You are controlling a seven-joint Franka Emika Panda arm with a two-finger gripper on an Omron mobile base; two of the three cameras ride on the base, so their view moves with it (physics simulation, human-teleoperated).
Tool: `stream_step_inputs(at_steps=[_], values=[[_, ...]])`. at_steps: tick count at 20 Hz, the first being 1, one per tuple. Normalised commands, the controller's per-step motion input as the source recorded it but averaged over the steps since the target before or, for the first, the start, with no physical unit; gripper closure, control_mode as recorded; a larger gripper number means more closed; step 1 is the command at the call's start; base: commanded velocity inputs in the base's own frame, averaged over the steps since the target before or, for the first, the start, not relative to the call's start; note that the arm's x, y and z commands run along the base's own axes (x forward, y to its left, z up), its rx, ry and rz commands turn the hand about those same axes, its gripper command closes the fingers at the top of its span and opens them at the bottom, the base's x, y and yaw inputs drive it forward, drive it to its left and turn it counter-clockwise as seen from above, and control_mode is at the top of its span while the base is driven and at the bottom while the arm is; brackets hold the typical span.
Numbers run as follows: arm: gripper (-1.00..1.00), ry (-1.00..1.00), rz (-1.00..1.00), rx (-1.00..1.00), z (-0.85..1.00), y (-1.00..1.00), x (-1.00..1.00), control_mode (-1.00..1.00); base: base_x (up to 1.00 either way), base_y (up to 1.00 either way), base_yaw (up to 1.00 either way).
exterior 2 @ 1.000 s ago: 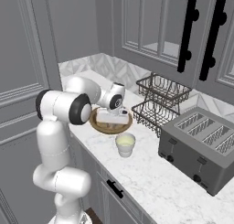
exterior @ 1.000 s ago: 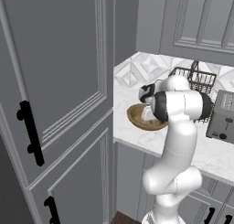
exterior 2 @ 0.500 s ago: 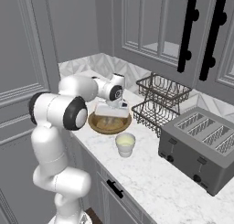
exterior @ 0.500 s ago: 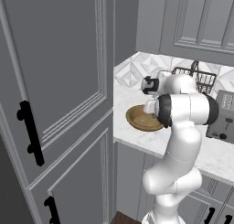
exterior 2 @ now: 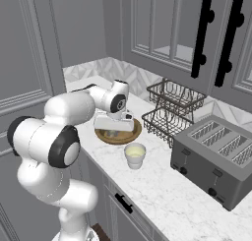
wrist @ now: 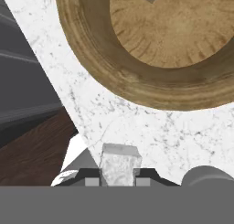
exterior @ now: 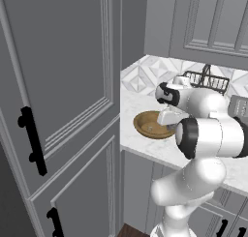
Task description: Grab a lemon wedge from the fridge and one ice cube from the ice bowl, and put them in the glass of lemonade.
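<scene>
Translucent ice cube (wrist: 119, 166) between jaws — round wooden ice bowl (wrist: 114, 77) beyond

A white marble counter (exterior 2: 162, 186) is seen carrying a wooden bowl (exterior 2: 118, 135). Just right of the bowl a glass of lemonade (exterior 2: 135, 155) is set; beyond stand a wire basket (exterior 2: 172, 114) and a toaster (exterior 2: 216, 156).
</scene>
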Motion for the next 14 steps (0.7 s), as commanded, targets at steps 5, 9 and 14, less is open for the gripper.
stream_step_inputs(at_steps=[5, 9, 14], values=[[1.00, -0.13, -0.01, -0.09, 0.42, 0.07, -0.63, -1.00, 0.00, 0.00, 0.00], [1.00, -0.15, -0.11, -0.07, 0.37, 0.00, -0.47, -1.00, 0.00, 0.00, 0.00], [1.00, -0.13, -0.21, -0.02, 0.20, -0.42, -0.18, -1.00, 0.00, 0.00, 0.00]])
